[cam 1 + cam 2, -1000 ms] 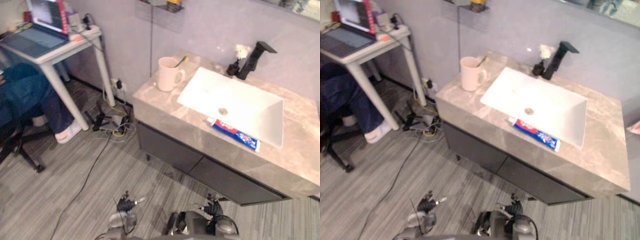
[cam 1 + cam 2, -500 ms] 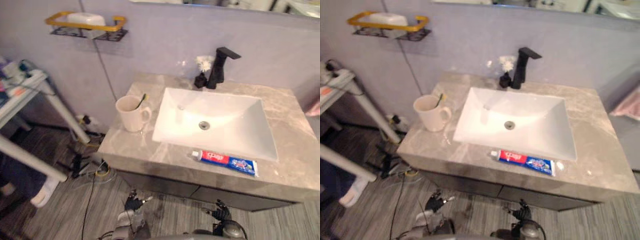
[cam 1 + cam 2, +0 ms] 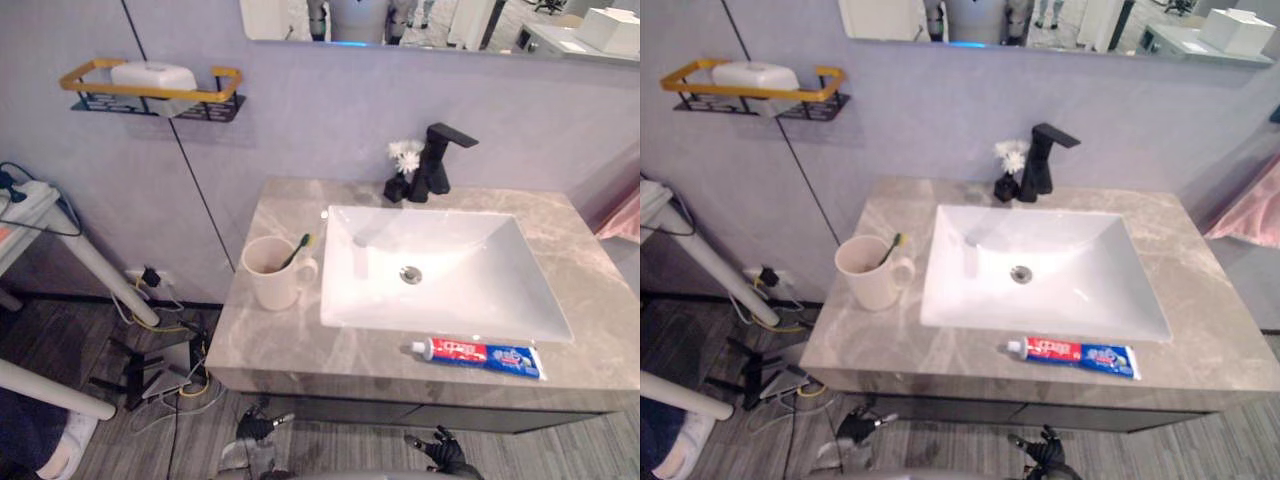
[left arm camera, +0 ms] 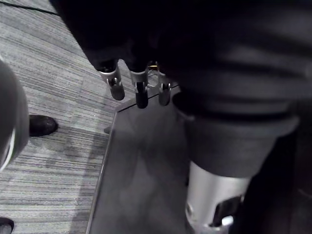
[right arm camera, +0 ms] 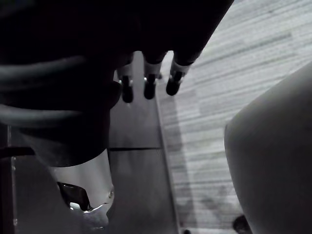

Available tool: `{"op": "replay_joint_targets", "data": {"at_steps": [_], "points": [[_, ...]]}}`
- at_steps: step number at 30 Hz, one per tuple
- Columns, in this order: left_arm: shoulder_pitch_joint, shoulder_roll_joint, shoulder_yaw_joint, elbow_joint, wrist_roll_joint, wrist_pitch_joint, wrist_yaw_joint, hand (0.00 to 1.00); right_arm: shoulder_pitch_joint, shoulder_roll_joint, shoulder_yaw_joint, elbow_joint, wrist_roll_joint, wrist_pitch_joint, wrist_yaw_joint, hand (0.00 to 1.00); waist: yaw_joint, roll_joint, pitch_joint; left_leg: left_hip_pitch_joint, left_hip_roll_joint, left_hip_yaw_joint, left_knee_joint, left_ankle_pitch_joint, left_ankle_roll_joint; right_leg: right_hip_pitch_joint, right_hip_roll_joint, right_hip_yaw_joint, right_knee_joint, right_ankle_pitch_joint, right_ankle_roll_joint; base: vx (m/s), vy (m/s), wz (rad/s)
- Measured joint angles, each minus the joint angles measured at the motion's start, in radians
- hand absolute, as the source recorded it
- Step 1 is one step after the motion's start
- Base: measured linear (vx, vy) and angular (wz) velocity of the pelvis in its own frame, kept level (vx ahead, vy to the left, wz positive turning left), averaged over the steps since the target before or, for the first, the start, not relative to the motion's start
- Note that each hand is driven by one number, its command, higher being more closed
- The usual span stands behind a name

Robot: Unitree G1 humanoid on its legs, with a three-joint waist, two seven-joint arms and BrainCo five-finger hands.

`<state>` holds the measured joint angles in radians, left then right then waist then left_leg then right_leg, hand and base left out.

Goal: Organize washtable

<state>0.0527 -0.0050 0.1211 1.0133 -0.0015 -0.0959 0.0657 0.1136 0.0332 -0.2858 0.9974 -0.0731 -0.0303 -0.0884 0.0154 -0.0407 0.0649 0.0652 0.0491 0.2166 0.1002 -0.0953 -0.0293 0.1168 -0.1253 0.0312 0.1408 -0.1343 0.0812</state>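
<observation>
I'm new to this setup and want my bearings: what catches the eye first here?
A white sink basin is set in the grey marble counter, with a black faucet behind it. A red-and-blue toothpaste tube lies on the counter's front edge before the basin, and a cream mug holding a toothbrush stands to the basin's left.

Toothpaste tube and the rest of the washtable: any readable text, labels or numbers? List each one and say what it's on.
toothpaste tube: print on its red and blue face, too blurred to read.
mug: plain, no text seen.
white box on the wall rack: no text can be made out.
Nothing legible anywhere else in these views.
</observation>
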Motion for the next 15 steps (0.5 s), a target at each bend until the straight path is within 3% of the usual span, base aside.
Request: {"op": "replay_joint_targets", "data": {"at_steps": [8, 13, 14, 15], "points": [[0.0, 0.028, -0.01, 0.025, 0.015, -0.002, 0.0, 0.0, -0.023, -0.027, -0.011, 0.042, 0.025, -0.003, 0.0, 0.0, -0.002, 0.0, 0.001, 0.059, -0.031, -0.025, -0.195, 0.126, -0.004, -0.004, 0.0, -0.001, -0.059, 0.003, -0.004, -0.11, -0.038, -0.03], [0.008, 0.05, -0.035, 0.039, 0.016, -0.001, 0.001, 0.0, -0.014, -0.057, -0.01, 0.042, 0.026, -0.003, -0.001, 0.0, -0.005, 0.0, 0.001, 0.058, -0.041, -0.032, -0.202, 0.133, -0.008, -0.01, -0.011, 0.005, -0.055, -0.009, 0.014, -0.16, -0.023, -0.03], [0.038, 0.087, -0.05, 0.057, 0.017, 0.0, 0.001, 0.0, 0.012, -0.082, 0.008, 0.087, 0.025, 0.003, 0.0, 0.0, -0.041, -0.007, -0.003, 0.07, -0.068, -0.104, -0.201, 0.113, 0.012, 0.0, -0.014, 0.053, -0.073, -0.014, 0.026, 0.0, 0.0, 0.0], [0.038, 0.087, -0.05, 0.057, 0.017, 0.0, 0.001, 0.0, 0.012, -0.082, 0.008, 0.087, 0.025, 0.003, 0.0, 0.0, -0.041, -0.007, -0.003, 0.07, -0.068, -0.104, -0.201, 0.113, 0.012, 0.0, -0.014, 0.053, -0.073, -0.014, 0.027, 0.0, 0.0, 0.0]]}}
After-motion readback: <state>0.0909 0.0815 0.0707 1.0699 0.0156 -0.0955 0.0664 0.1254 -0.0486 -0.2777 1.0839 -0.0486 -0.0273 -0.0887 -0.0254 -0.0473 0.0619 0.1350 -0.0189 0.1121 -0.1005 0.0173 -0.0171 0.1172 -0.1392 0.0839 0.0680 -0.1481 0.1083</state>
